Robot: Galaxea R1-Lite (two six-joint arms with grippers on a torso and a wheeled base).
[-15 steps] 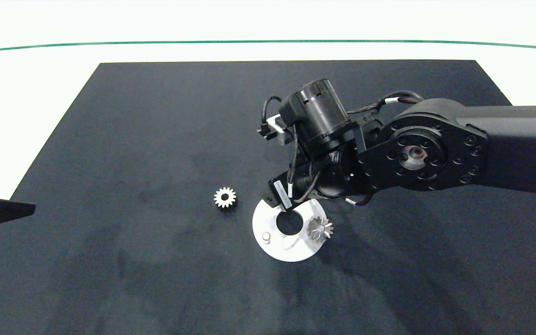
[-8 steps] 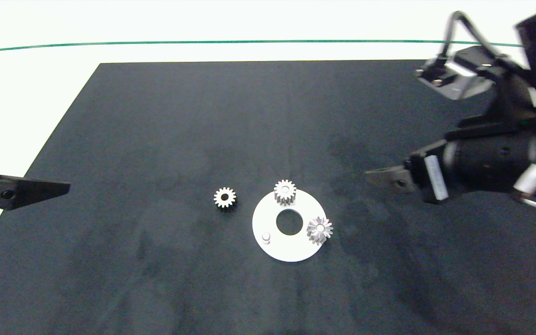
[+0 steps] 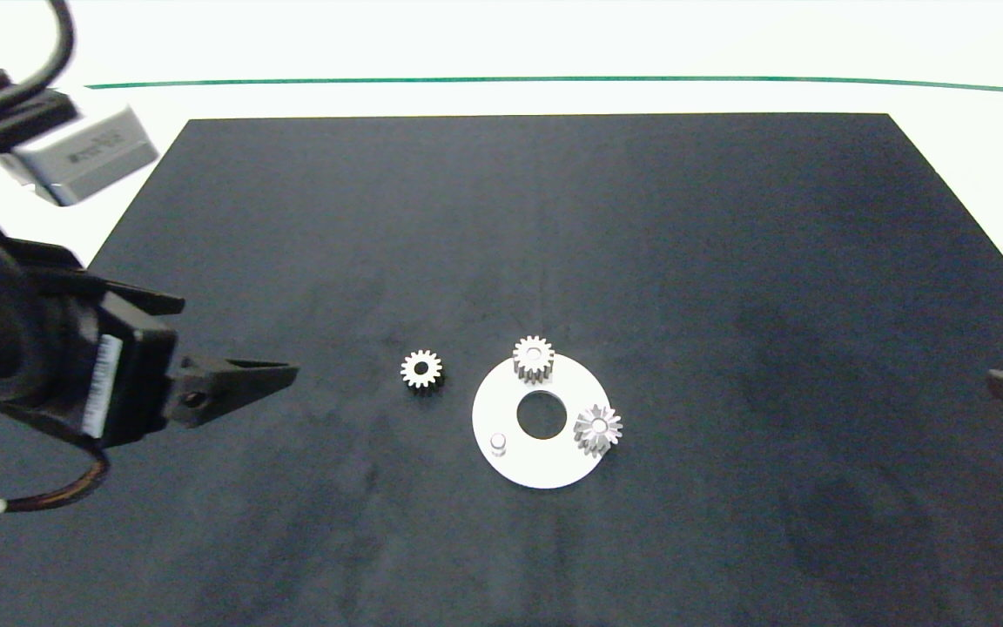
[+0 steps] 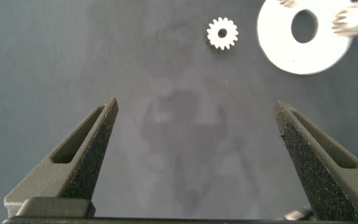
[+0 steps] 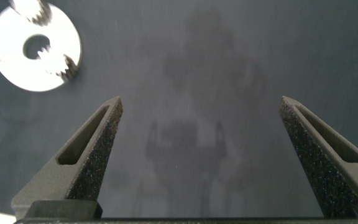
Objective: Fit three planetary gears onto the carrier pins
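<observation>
Planetary gears sit in three spots: two on the white disc (image 3: 541, 424) — one (image 3: 534, 358) on its far pin, one (image 3: 597, 428) on the pin farthest from our left gripper (image 4: 194, 121) — and a third (image 3: 421, 369) loose on the black mat (image 3: 728, 261), between that gripper and the disc. We see one carrier pin (image 3: 498, 445) bare. Our left gripper's fingers are spread wide, empty, pointing toward the loose gear. Our right gripper (image 5: 201, 118) — also spread wide, empty — hangs well apart from the disc.
</observation>
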